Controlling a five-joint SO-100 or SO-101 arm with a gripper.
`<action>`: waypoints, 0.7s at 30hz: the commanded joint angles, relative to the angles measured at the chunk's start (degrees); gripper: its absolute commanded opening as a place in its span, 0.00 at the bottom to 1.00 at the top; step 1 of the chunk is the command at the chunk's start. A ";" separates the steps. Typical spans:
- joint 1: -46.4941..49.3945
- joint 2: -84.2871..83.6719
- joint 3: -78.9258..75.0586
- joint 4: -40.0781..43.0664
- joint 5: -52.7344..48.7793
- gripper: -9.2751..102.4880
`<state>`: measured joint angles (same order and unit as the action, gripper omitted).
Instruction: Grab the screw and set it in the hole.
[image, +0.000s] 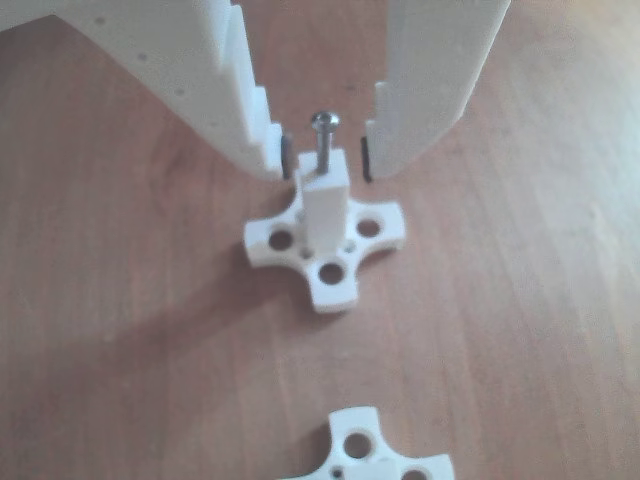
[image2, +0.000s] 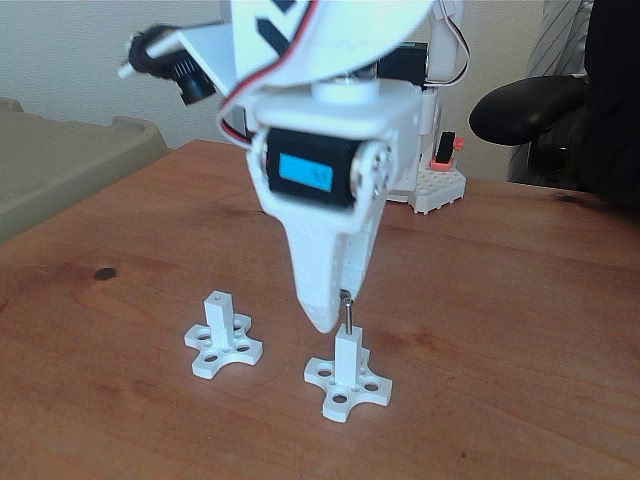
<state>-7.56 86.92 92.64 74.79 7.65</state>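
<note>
Post with hole (image: 326, 205): white square post on a cross-shaped base, standing upright on the table; the bore at its top end is occupied
Contents of hole: the screw (image: 324, 138) stands upright in it, shank partly sunk, rounded head and upper shank clear above the post top; same in the fixed view (image2: 346, 312)
Jaws: apart, one finger either side of the screw in the other view, neither pad touching it; gripper (image: 325, 160) pointing down over the post
Gripper, fixed view: white tip (image2: 325, 310) just left of the screw, reaching below its head
Second post (image2: 220, 335): same white pattern, left of the first in the fixed view, well apart from it, top bore empty as far as can be seen; only part of its base shows at the near edge of the other view (image: 375, 455)
Table (image2: 520, 300): reddish-brown wood grain, a dark knot (image2: 104, 272) at far left
Room: pale wall behind, black chair (image2: 540, 110) at far right, beige furniture (image2: 60, 160) at far left, small white block with a red part (image2: 440, 180) at the far table edge
</note>
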 joint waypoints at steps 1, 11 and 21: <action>2.20 7.29 -2.46 0.18 -1.14 0.17; 4.92 14.50 0.00 2.29 -3.43 0.10; 5.71 29.00 15.64 -1.49 -5.80 0.04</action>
<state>-2.55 108.63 106.88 74.88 2.29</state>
